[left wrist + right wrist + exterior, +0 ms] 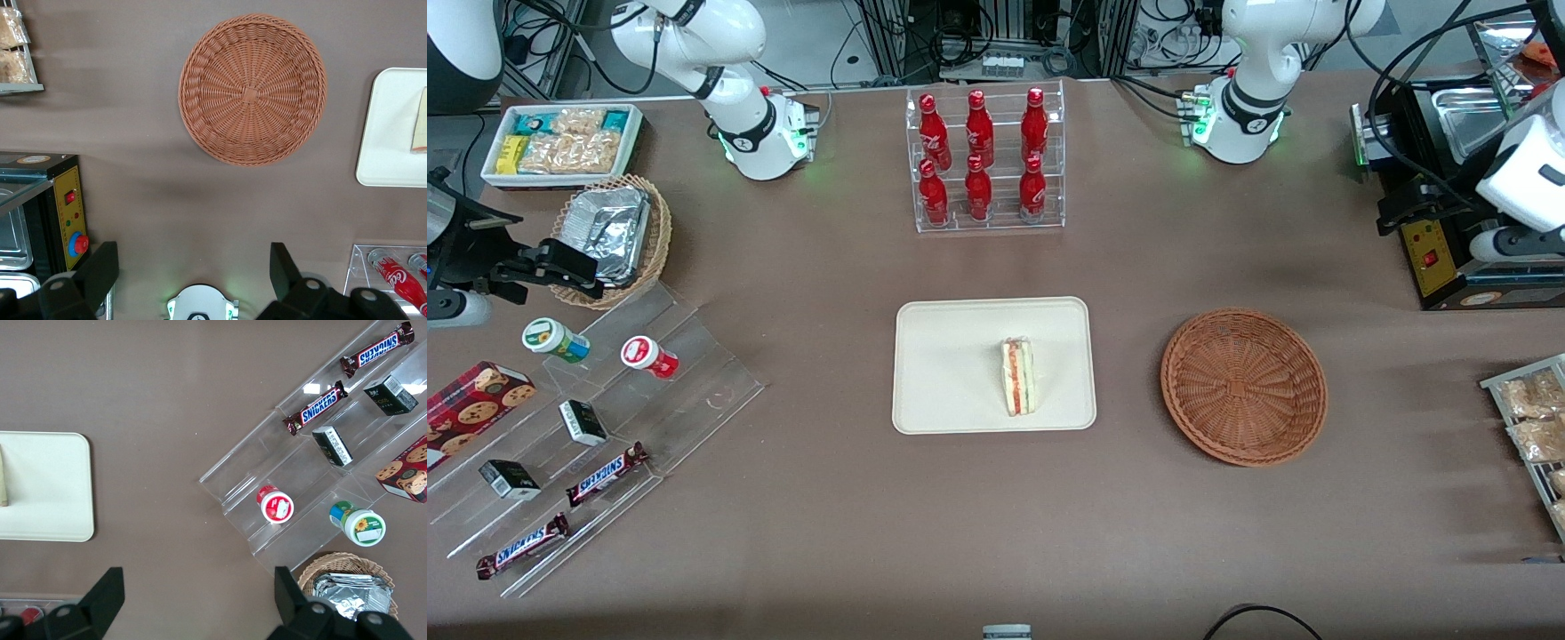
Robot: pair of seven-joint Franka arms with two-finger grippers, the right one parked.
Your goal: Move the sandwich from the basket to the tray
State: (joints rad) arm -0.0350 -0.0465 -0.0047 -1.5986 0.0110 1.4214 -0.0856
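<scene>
We see the sandwich lying on the tray, long axis running near to far. The basket beside it sits bare. Farther off, our hand hovers wide open, holding nothing.

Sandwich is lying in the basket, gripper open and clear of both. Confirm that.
Not quite: the front view shows the sandwich on the tray, while the basket holds nothing. The gripper is indeed open, well clear of both.
</scene>
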